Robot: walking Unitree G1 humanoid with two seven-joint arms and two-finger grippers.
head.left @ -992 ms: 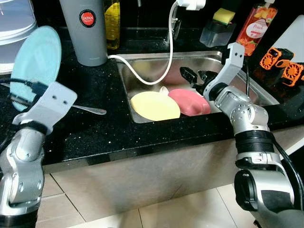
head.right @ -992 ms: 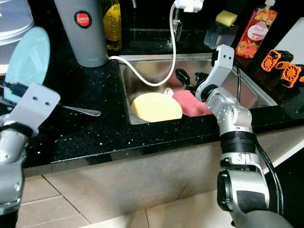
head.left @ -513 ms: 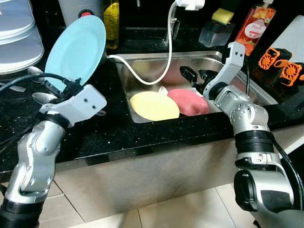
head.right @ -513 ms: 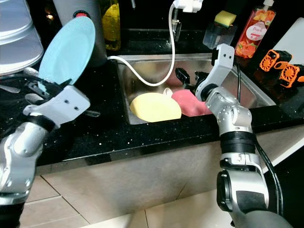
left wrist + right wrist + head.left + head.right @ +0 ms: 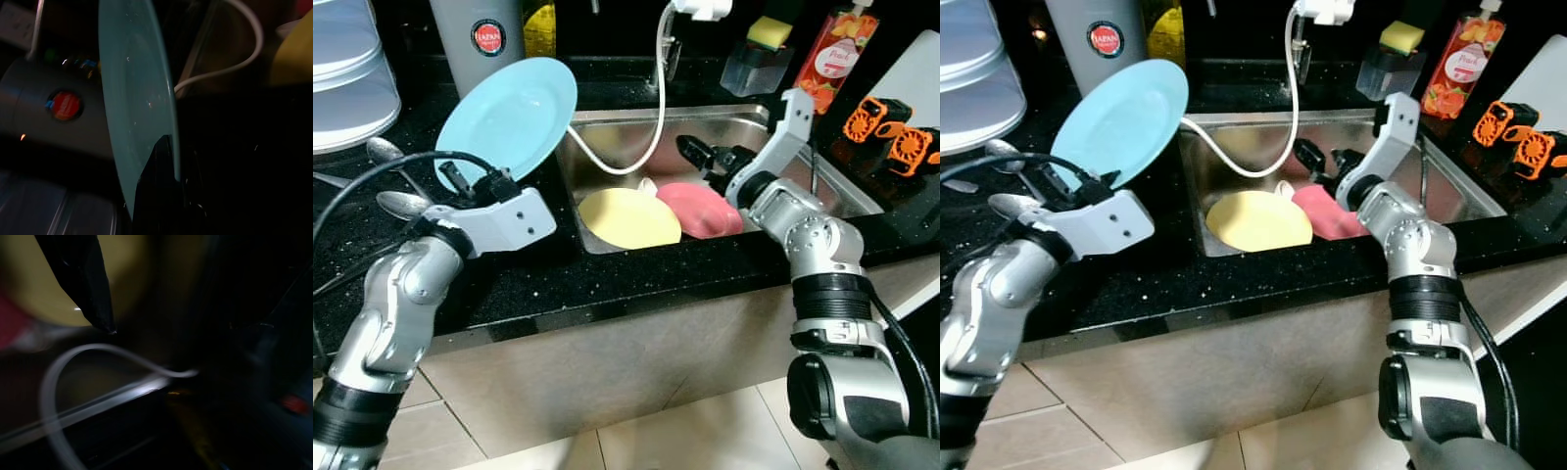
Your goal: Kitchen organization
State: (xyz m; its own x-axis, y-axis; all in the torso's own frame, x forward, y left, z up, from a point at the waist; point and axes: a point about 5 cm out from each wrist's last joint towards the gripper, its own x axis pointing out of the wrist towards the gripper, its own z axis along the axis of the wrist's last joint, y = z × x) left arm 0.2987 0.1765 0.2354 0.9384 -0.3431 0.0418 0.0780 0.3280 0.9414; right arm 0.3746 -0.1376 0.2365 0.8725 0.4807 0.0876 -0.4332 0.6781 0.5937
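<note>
- Since a second ago the light blue plate point(image 5: 509, 119) has travelled from the far left edge of the scene toward the sink point(image 5: 822, 166); its rim now overlaps the sink's left corner, where before it hung over the worktop point(image 5: 568, 274) well to the left.
- The left arm has swung inward with it, and the left pincer point(image 5: 470, 181) stays clenched on the plate's lower edge, at about 7 o'clock on the disc.
- The plate is tilted, its face turned toward the camera and slightly up; its long axis runs from 7 o'clock at the grip to 1 o'clock at the free rim. In the left wrist view it shows edge-on point(image 5: 132, 107) with a black finger point(image 5: 156, 191) against it.
- The right pincer point(image 5: 705, 157) has barely shifted: it hovers over the sink above the pink plate point(image 5: 700, 208), fingers apart and grasping nothing.
- The yellow plate point(image 5: 628, 217) lies flat in the sink just left of the pink one, their edges touching.
- A white hose point(image 5: 661, 88) loops down from the faucet at 12 o'clock into the basin.
- Behind the blue plate stands a grey canister point(image 5: 478, 39) with a red label; two spoons point(image 5: 386, 152) lie on the worktop at 9 o'clock.
- Orange soap bottle point(image 5: 837, 44) at 1 o'clock, beyond the sink.
</note>
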